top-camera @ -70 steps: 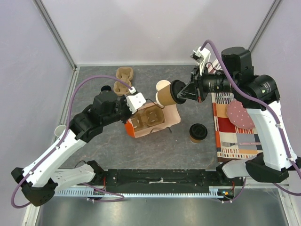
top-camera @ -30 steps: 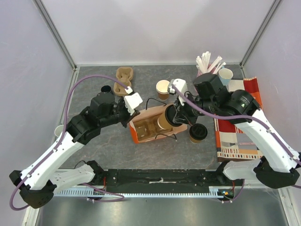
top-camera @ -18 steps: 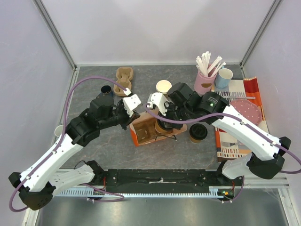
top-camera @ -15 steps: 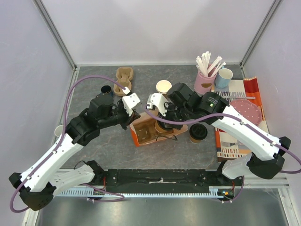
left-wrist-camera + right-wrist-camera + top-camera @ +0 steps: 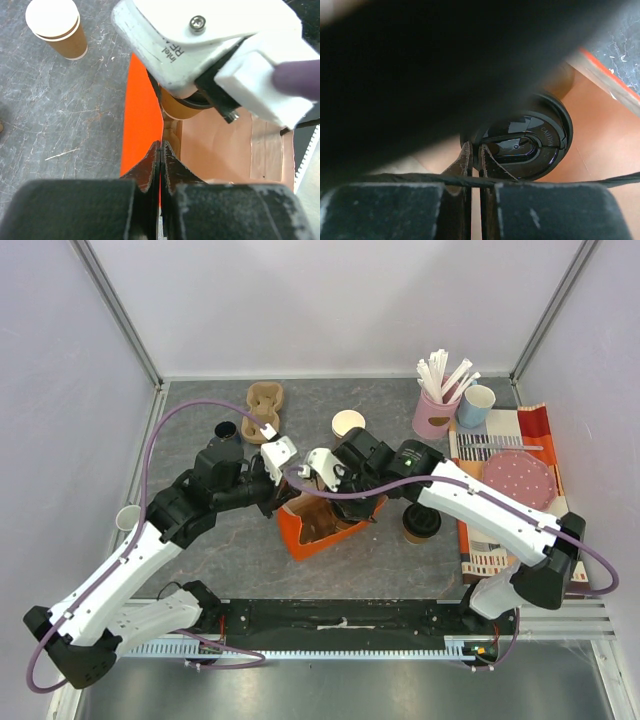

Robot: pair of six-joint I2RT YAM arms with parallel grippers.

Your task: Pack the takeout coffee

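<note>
The grey table [image 5: 380,565] carries an orange takeout bag [image 5: 318,540] near its middle, a little toward the near edge. The bag's mouth faces up and its inside is brown.

The left gripper [image 5: 160,150] is pressed flat together on the top edge of the bag's left wall, propping the mouth open. The right gripper [image 5: 475,150] is down inside the bag. Its fingers stand almost together with only a slit between them, and their tips are at the near rim of a black lid. They appear to pinch that rim, but the wrist view is dark and half blocked, so the hold is not certain.

The lid belongs to the lidded cup [image 5: 182,107], which sits upright within the bag, just beside the orange wall. Whether its base rests on the bag's floor cannot be seen. The second lidded cup [image 5: 420,522] stands on the table just right of the bag, near the striped cloth [image 5: 500,540]. A pale-topped cup [image 5: 348,424] stands behind the bag, toward the far edge.

The step in hand looks like setting the first coffee into the bag, so the task is roughly half done. Next, the cup needs to be settled on the floor and the fingers parted. The gripper should then lift straight up clear of the walls before reaching for the second cup.
</note>
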